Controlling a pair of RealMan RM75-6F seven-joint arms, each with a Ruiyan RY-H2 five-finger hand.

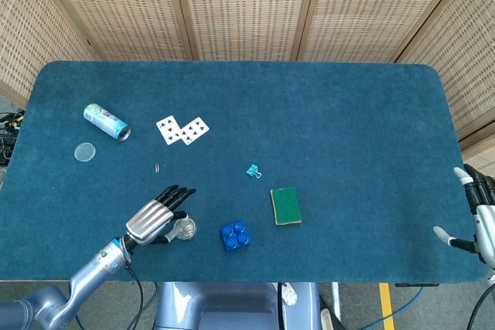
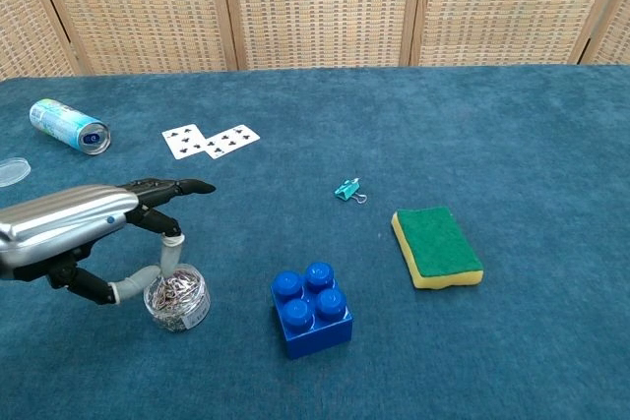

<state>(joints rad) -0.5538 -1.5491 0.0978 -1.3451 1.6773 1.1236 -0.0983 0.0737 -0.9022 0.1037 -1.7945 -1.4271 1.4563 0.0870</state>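
The left hand [image 2: 94, 233] is held over a small clear tub of paper clips [image 2: 177, 298], most fingers [image 2: 182, 187] stretched forward and apart, thumb bent down to the tub's rim; a paper clip is pinched between thumb and index finger. Just right of the tub stands a blue building brick [image 2: 312, 308], and further right a green-and-yellow sponge [image 2: 436, 246] lies flat. Beyond the tub (towards the screen wall) two playing cards [image 2: 212, 141], a tipped drink can [image 2: 69, 126] and a clear lid [image 1: 85, 152] are seen. The right hand [image 1: 481, 216], well apart from the tub, is open and empty.
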